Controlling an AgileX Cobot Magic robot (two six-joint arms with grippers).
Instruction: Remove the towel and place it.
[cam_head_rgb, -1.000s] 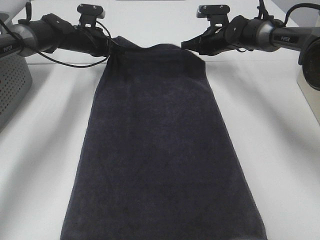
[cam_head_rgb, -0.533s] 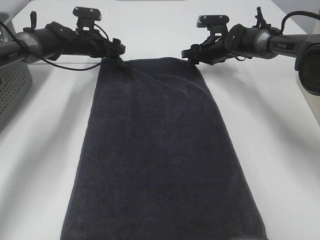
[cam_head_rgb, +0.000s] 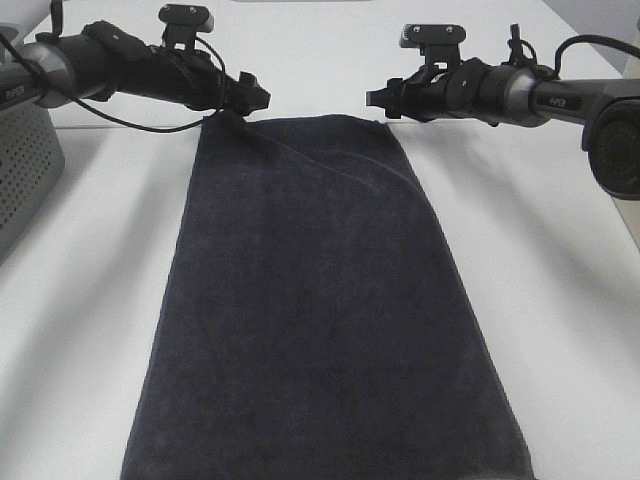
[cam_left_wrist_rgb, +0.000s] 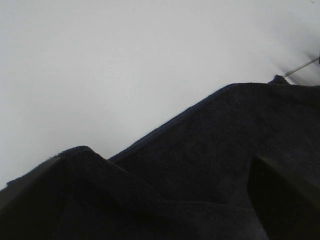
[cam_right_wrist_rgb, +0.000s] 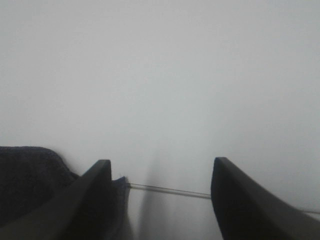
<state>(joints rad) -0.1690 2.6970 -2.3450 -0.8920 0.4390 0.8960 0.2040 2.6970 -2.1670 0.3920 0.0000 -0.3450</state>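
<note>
The left gripper sits in the upper left of the high view, at the end of a black arm that reaches in from the left edge. Its fingers stand spread apart with nothing pinched between them. In the left wrist view the two dark fingers frame the lower corners of the picture, and the towel's far left corner lies in a small raised fold below and between them. Whether cloth touches either finger cannot be told from these views.

The right gripper mirrors it in the upper right of the high view, its arm coming in from the right edge. Its fingers are also parted and hold nothing. In the right wrist view the two fingers rise from the bottom of the frame with bare white surface between them, and a bit of dark cloth shows in the lower left, beside and behind the left-hand finger.

The towel lies spread flat down the middle of the high view, from just below the two grippers to the bottom edge of the frame, widening toward the bottom. A faint diagonal crease runs from its upper left corner across the top part.

The white table fills the rest of the frame. A grey perforated basket is cut off by the left edge, well apart from the towel.
</note>
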